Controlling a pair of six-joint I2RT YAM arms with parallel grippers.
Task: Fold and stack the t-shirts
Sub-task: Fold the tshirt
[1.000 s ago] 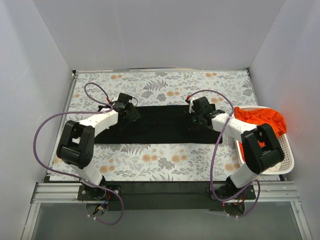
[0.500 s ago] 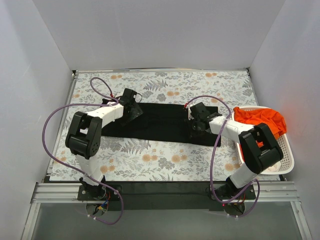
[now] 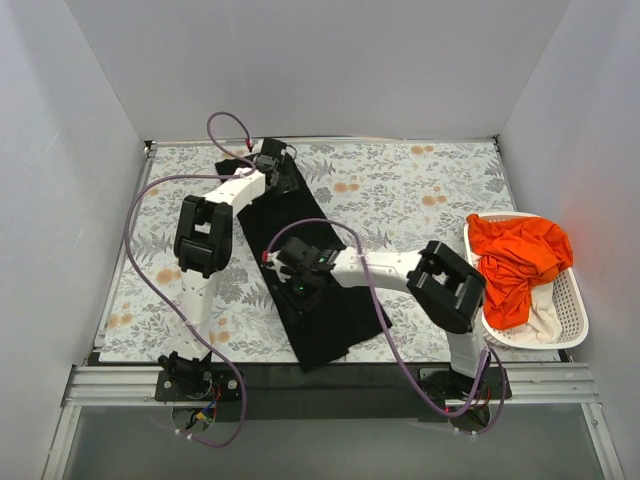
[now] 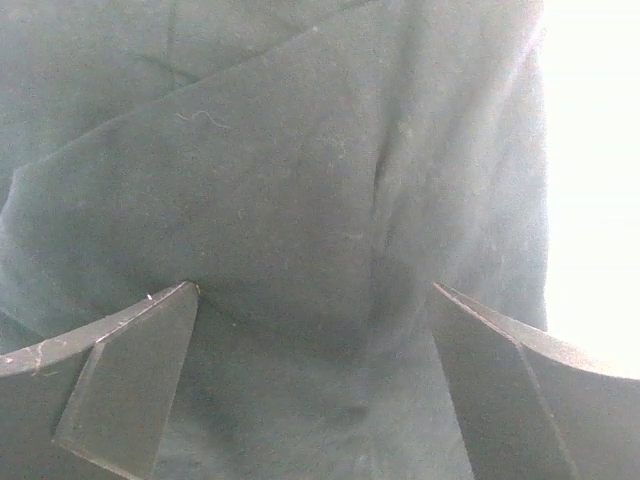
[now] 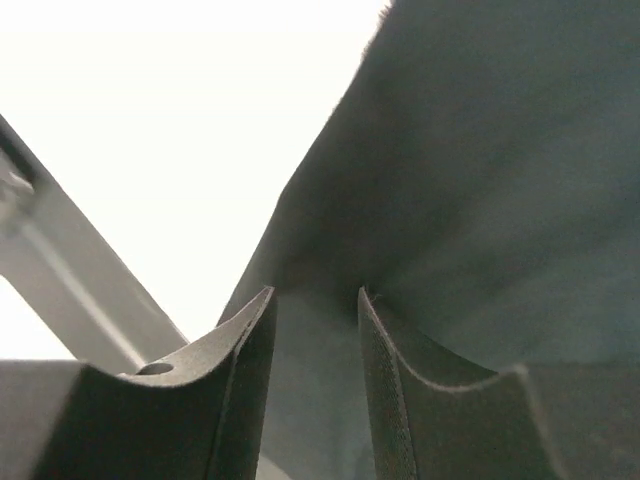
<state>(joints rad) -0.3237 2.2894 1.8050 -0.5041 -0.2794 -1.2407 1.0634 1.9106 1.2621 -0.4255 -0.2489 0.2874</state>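
Observation:
The black t-shirt (image 3: 330, 330) lies as a long folded strip running from the far left of the table towards the near edge. My left gripper (image 3: 283, 175) hovers over its far end. In the left wrist view this gripper (image 4: 312, 287) is open, fingers wide apart, and black cloth (image 4: 300, 150) fills the view below them. My right gripper (image 3: 297, 283) reaches across to the strip's middle. In the right wrist view it (image 5: 316, 292) is part open around a raised fold of the black cloth (image 5: 500, 150), which tents up into the narrow gap. No chest mark shows.
A white slatted basket (image 3: 575, 310) stands at the right edge, holding an orange t-shirt (image 3: 515, 250) over a cream one (image 3: 545, 320). The floral table cover (image 3: 420, 190) is walled in on three sides. Purple cables loop off both arms.
The black t-shirt has swung from lying crosswise to lying lengthwise. My right gripper dragged its end left and nearer. My left gripper moved to the far edge and opened wider.

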